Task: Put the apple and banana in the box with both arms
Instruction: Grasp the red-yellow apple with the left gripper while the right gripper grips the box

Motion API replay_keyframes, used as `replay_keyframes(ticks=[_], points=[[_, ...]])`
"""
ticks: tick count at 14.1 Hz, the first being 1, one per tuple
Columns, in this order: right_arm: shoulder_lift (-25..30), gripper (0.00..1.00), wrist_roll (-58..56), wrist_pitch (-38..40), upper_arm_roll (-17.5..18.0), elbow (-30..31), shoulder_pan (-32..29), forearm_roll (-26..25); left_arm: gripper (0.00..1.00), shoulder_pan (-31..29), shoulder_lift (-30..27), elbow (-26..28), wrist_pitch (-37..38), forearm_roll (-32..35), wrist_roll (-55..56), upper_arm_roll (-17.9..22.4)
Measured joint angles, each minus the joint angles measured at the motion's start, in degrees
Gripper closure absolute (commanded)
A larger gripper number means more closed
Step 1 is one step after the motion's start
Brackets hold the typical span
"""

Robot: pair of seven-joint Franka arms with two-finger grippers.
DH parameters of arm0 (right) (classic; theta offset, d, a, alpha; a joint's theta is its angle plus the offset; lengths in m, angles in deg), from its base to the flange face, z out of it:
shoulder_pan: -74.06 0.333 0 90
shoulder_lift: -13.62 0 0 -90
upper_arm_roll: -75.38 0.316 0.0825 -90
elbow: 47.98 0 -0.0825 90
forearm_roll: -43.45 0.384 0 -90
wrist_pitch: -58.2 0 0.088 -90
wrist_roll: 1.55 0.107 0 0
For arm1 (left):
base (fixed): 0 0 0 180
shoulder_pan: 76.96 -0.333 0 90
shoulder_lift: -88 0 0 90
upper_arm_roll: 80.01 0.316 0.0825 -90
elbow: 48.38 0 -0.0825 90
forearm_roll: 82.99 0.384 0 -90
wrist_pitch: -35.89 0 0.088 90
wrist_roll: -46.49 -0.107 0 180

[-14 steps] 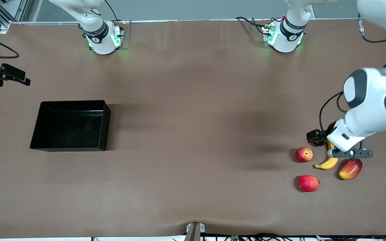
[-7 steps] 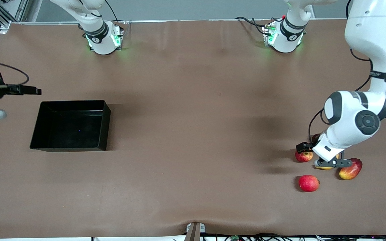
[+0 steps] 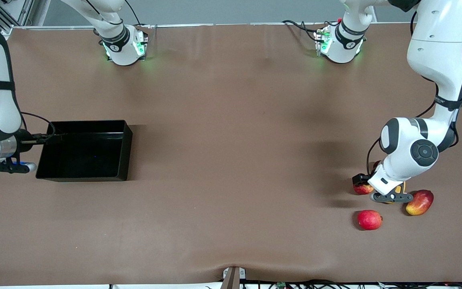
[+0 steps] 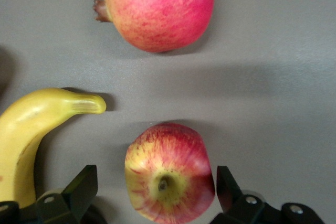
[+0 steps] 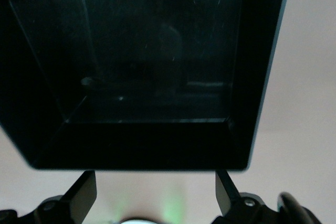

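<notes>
My left gripper (image 4: 152, 192) hangs with fingers apart around the apple (image 4: 169, 180) on the counter (image 3: 231, 160), banana (image 4: 31, 135) just beside. My right gripper (image 5: 155, 192), fingers spread, waits by the box (image 3: 123, 150).

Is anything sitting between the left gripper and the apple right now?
Nothing visible. The left gripper is open with the apple straddled between its fingers. The banana lies just beside one finger, close enough to get brushed.

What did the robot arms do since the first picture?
The left end effector came down from over the banana to straddle the apple, fingers open. The right end effector swung in beside the box. Fruits and box stayed put.
</notes>
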Motion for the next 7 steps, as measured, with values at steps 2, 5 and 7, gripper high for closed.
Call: replay_keyframes(ticks=[2,5,7], points=[[-0.81,0.0,-6.22,-4.32,-0.08,0.07,-1.2,-1.6,0.86,-0.03,0.59,-0.01,-0.3,0.01,1.16,-0.01],[-4.42,0.0,-10.96,-6.71,-0.19,0.39,-5.66,-1.82,1.0,0.12,0.72,-0.14,-0.37,0.08,2.91,-0.11],[-6.42,0.23,-13.56,-12.18,-0.21,1.66,-8.08,-1.88,1.0,0.38,0.73,-0.6,-0.47,0.09,3.3,-0.22]])
